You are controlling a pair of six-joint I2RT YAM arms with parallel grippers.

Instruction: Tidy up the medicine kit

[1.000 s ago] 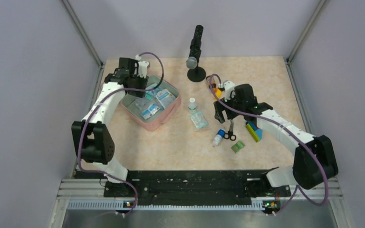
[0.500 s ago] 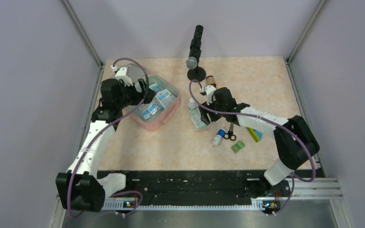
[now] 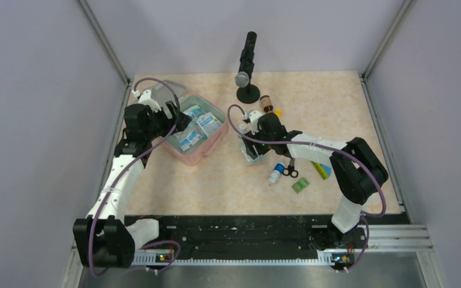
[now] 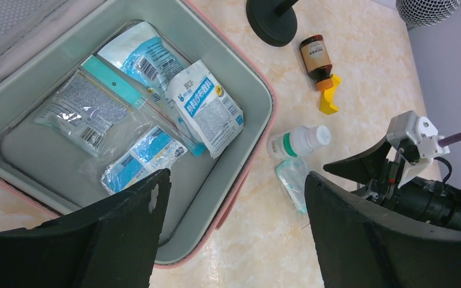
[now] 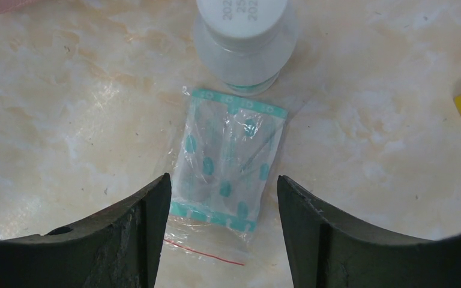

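Note:
The medicine kit [image 3: 193, 157], a pink zip case with grey lining [image 4: 247, 84], lies open at the left with several sealed packets [image 4: 207, 108] inside. My left gripper [image 3: 177, 120] hovers over the kit's left side, open and empty [image 4: 237, 180]. My right gripper [image 3: 253, 143] is low over the table, open, its fingers either side of a clear packet with teal dots [image 5: 228, 162] that lies flat. A white-capped bottle [image 5: 244, 42] lies just beyond that packet.
A black microphone stand [image 3: 247, 66] rises at the back. A brown bottle [image 3: 266, 102] and a yellow piece [image 3: 277, 112] lie behind my right gripper. A dropper bottle [image 3: 276, 174], scissors [image 3: 289, 170], a green packet [image 3: 301, 185] and a toy-brick block [image 3: 321, 170] lie nearer.
My left gripper opened and rose a little over the kit's left side. My right gripper swung left and down over the teal-dotted packet, its jaws narrowing a little.

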